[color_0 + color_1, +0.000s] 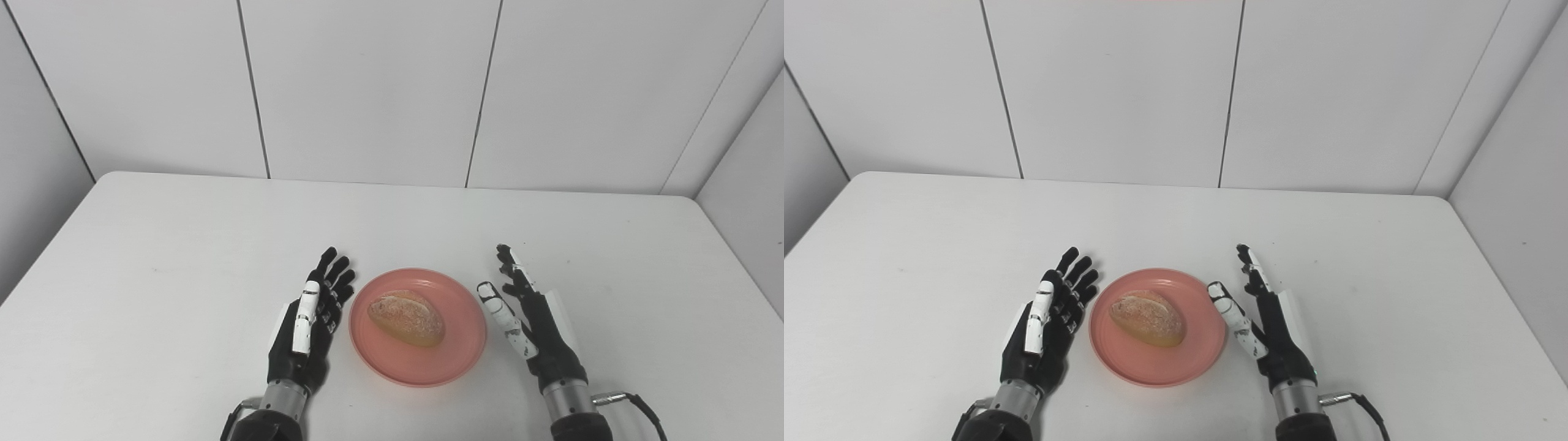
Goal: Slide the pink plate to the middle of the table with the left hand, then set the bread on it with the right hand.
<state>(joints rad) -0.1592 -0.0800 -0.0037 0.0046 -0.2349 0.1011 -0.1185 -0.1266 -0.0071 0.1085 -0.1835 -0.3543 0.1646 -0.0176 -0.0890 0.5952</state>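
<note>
Standing nearest the table's front edge are the two arms, each ending in a metal wrist cuff, with a black cable (640, 407) looping off the right one. The left hand (309, 327) rests on its edge just beside the plate, palm turned inward, fingers (334, 275) stretched forward and slightly fanned, holding nothing. The right hand (530, 318) mirrors it on the other side, also spread wide and empty, its white-segmented thumb (505, 318) angled toward the plate rim; whether it touches the rim I cannot tell. Both hands are glossy black plastic with white panels.

Between them sits the pink plate (422, 367), round and shallow with a raised rim and a smooth, faintly shiny surface, lying near the middle of the table's width and closer to its front half. Resting in the plate's well, a little left of its centre, is the bread (407, 317): an oval roll, golden brown, with a rough, floury-looking crust and a paler top.

Beyond that the table (184, 245) runs on, matte white with rounded far corners and a few faint specks. Behind it rises a wall (367, 86) of plain white panels divided by thin dark seams, with more panels angling in at either side.
</note>
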